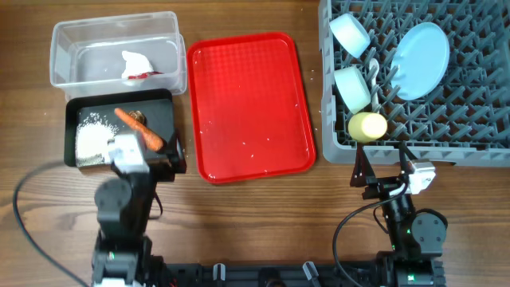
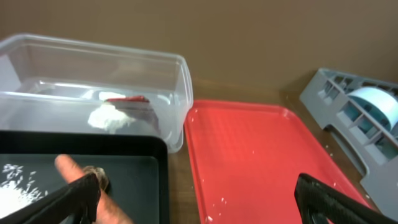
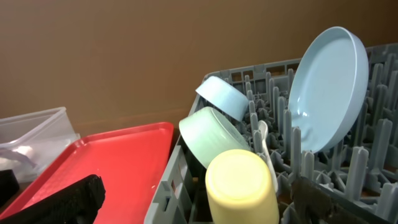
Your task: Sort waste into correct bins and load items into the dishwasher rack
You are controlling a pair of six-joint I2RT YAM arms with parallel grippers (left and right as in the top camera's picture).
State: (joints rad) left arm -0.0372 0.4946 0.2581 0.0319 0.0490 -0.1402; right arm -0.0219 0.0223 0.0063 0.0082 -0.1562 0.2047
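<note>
The crumpled red-and-white wrapper [image 1: 139, 68] lies in the clear tub [image 1: 72, 36]. The black tray [image 1: 163, 108] holds white rice [image 1: 92, 135], the orange carrot stick [image 1: 139, 130] and a small brown lump [image 1: 137, 117]. My left gripper [image 1: 163, 155] is open and empty at that tray's front right corner; its left finger is beside the carrot stick [image 2: 71, 169]. The grey rack [image 1: 478, 135] holds the pale-blue plate [image 1: 421, 60], a pale-blue bowl [image 1: 349, 32], a mint bowl [image 1: 352, 86], the white spoon [image 1: 373, 76] and the yellow cup [image 1: 367, 126]. My right gripper [image 1: 384, 163] is open and empty just in front of the cup [image 3: 241, 186].
The flat red tray [image 1: 251, 104] lies between the bins and the rack, with a few white grains on it. Cables run along the table's front edge by both arm bases.
</note>
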